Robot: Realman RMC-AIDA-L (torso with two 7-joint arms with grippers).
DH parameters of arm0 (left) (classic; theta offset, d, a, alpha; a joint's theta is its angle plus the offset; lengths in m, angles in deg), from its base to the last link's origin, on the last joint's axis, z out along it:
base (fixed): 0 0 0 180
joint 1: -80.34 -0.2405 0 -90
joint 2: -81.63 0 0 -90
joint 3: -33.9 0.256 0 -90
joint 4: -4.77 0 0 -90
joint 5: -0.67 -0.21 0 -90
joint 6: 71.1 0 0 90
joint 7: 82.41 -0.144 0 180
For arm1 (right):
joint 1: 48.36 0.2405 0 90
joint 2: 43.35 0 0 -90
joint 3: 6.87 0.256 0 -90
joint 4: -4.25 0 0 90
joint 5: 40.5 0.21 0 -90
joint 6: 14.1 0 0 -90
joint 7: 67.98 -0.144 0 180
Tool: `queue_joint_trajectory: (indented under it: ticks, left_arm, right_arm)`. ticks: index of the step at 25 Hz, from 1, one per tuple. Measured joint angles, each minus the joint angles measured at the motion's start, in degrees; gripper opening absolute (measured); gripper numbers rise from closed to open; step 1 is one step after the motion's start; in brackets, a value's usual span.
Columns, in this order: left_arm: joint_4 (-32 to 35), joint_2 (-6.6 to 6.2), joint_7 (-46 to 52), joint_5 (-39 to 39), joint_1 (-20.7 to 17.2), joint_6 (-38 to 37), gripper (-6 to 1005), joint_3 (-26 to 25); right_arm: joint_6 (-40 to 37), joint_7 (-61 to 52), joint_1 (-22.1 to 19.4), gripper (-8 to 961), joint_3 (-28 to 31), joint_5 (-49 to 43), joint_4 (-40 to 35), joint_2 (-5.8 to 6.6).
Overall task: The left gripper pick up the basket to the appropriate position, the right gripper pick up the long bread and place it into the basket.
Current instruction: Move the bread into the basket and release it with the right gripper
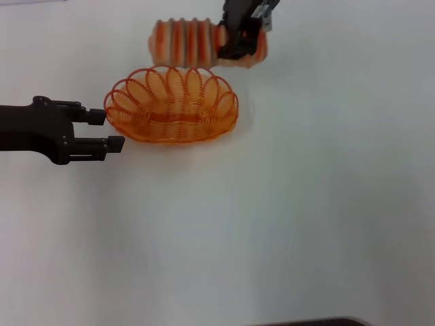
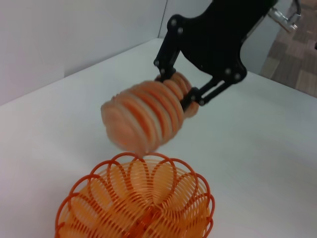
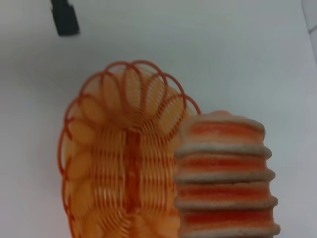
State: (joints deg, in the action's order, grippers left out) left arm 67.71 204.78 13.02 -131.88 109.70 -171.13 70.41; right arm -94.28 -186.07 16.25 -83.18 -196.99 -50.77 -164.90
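Right gripper: the right gripper [image 1: 239, 42] is clenched around the right end of the long bread [image 1: 187, 42], its black fingers pressed on either side of the loaf; in the left wrist view it [image 2: 184, 93] grips the far end of the bread [image 2: 148, 116].
Long bread: it appears lifted off the table, held roughly level, just behind the basket's far rim in the head view; the right wrist view shows the ridged loaf [image 3: 225, 178] beside and partly overlapping the basket's edge.
Basket: the orange wire basket [image 1: 171, 105] stands upright on the white table [image 1: 306, 204], with nothing inside it; also seen at [image 2: 136, 206] and [image 3: 121, 173].
Left gripper: the left gripper [image 1: 115, 130] hovers at the basket's left end with its fingers spread apart, released, very close to the rim but gripping nothing; whether the upper fingertip touches the rim cannot be told.
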Motion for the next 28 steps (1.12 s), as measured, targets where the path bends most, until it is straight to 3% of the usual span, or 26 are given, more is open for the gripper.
queue_joint_trajectory:
  ticks: [12, 28]
  left_arm:
    - [0.61, -0.02, 0.18, 0.18, 0.02, 0.01, 642, -0.11]
    - [0.61, -0.11, 0.20, 0.15, -0.05, 0.28, 641, -0.21]
  right_arm:
    - [-0.94, 1.98, -0.33, 368, -2.49, 8.90, 0.54, 0.21]
    - [0.61, 1.66, -1.66, 379, -4.03, 9.54, 1.46, 0.47]
